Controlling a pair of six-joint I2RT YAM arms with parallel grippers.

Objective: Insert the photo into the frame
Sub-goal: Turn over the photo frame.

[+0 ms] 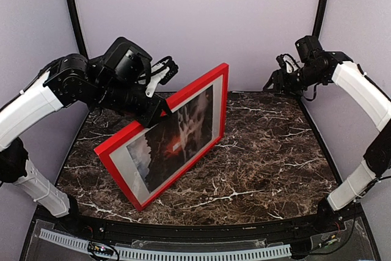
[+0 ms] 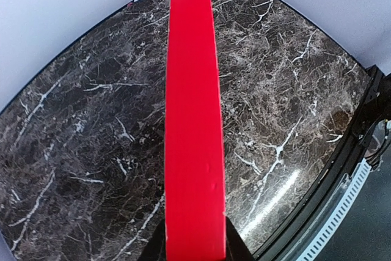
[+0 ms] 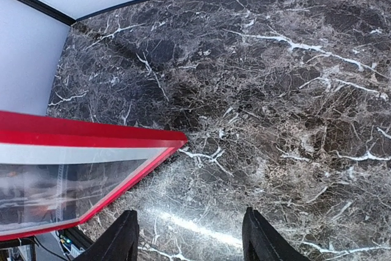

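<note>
Left claw [image 1: 160,105] is clamped on the upper edge of the frame [image 1: 224,102]; from the left wrist I see the red edge running straight out between its fingers [image 2: 235,247]. The frame stands tilted, and its near corner looks down on the worktop [image 1: 269,163]. The photo [image 1: 180,136] sits inside it, behind a white mat [image 1: 131,157]. Right claw [image 3: 189,236] is agape and empty, well apart at far right, the frame's corner ahead and to its left.

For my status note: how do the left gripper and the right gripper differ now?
The left gripper is shut on the top edge of the frame; the right gripper is open and empty. The left gripper touches the frame; the right gripper hangs apart from it, above the table. Both have dark fingers.
</note>
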